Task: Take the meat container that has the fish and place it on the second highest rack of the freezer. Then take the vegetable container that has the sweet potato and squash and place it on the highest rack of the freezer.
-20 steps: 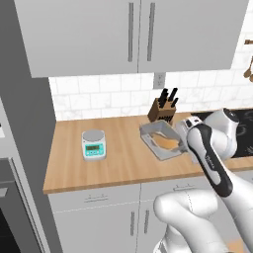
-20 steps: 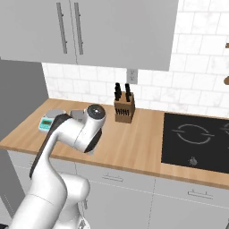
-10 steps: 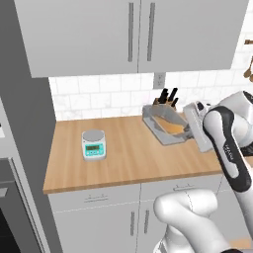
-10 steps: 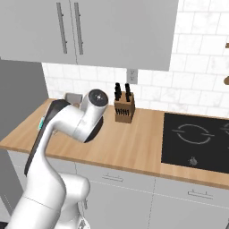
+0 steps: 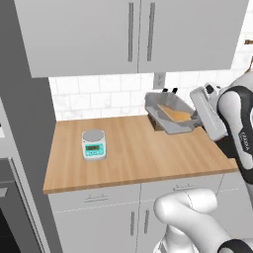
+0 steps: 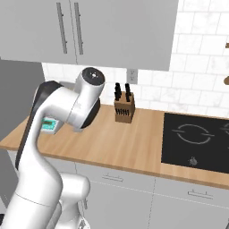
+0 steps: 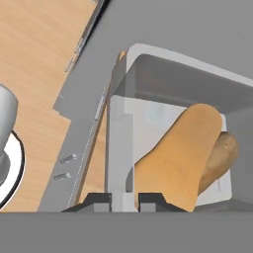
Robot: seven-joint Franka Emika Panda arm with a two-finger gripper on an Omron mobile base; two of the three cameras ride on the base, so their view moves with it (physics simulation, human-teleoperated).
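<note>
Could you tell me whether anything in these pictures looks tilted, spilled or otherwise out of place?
The vegetable container is off the counter, gripped by the hand at its rim and visibly tilted. The sweet potato and squash lie inside it; nothing has spilled. The scale sits flat.

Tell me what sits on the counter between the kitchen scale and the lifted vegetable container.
Nothing: in the left base view, bare wooden counter runs from the scale toward the vegetable container.

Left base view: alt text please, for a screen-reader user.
The white arm holds the vegetable container, tilted, in the air above the wooden counter, with the orange sweet potato and squash inside. A small kitchen scale sits on the counter's left, below grey wall cabinets.
</note>
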